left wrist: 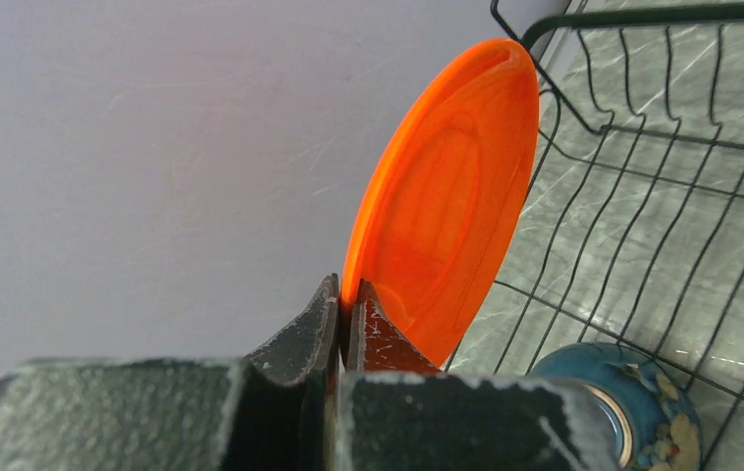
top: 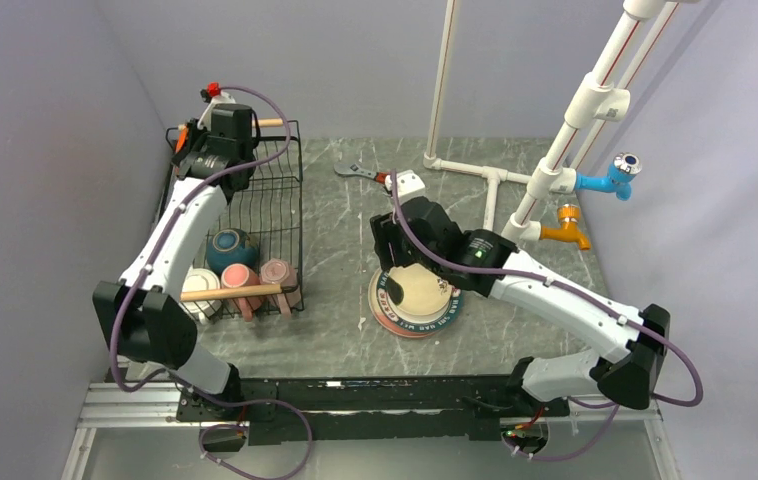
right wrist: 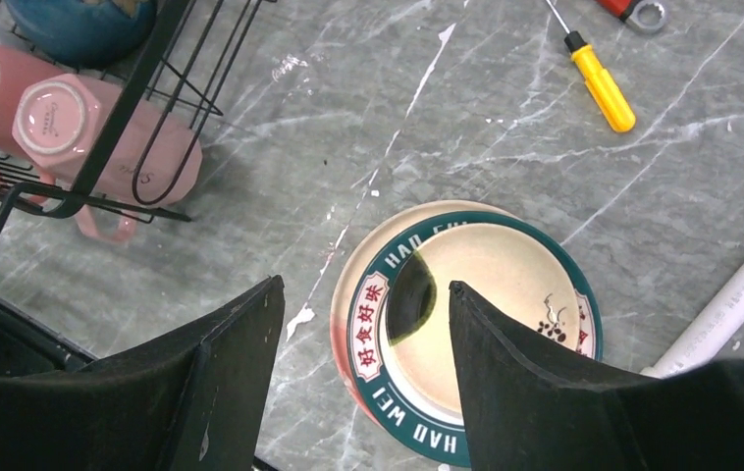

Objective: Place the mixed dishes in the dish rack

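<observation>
My left gripper (left wrist: 346, 294) is shut on the rim of the orange-red plate (left wrist: 447, 196) and holds it on edge at the far left corner of the black wire dish rack (left wrist: 643, 147). In the top view this gripper (top: 187, 150) is at the rack's (top: 275, 200) back left, with a sliver of the plate (top: 182, 134) showing. The teal bowl (top: 232, 248), two pink mugs (top: 240, 278) (top: 277, 272) and the white mug (top: 200, 285) lie in the rack's near end. My right gripper (right wrist: 366, 285) is open and empty above the lettered-rim plate (right wrist: 505, 285), which lies on the table (top: 417, 300).
A paler plate rim (right wrist: 344, 324) shows under the lettered plate. A yellow-handled screwdriver (right wrist: 599, 83) and a red-handled wrench (top: 360, 172) lie behind it. The white pipe frame (top: 495, 180) stands at the back right. The rack's wooden handles (top: 230, 291) cross its ends.
</observation>
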{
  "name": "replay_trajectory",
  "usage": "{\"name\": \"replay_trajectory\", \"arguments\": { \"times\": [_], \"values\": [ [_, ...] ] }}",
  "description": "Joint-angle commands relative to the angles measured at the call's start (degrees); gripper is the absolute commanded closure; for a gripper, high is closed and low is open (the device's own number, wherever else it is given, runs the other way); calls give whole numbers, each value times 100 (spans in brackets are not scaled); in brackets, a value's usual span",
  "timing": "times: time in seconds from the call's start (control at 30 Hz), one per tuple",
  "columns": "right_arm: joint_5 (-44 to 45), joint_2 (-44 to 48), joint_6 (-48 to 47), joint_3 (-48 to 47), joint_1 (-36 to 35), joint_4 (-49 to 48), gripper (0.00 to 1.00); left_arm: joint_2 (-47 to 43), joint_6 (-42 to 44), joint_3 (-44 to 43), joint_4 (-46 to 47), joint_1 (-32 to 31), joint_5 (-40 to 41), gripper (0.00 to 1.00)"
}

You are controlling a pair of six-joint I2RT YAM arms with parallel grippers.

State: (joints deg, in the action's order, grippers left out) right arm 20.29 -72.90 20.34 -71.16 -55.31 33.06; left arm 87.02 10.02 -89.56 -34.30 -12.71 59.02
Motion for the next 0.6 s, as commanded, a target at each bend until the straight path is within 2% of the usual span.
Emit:
{"name": "replay_trajectory", "arguments": {
  "times": [0.0,0.17,0.27,0.57],
  "values": [
    [-205,-192,-7,-447,204,457,35,367,92,311,689,315,46,100],
    [-378,-277,42,-520,528,672,34,806,205,496,1178,387,199,100],
    [-527,-330,87,-522,742,747,34,1165,-63,266,900,499,295,100],
    [-853,-617,2,-646,1116,693,34,1592,-337,125,572,759,-232,100]
  ]
}}
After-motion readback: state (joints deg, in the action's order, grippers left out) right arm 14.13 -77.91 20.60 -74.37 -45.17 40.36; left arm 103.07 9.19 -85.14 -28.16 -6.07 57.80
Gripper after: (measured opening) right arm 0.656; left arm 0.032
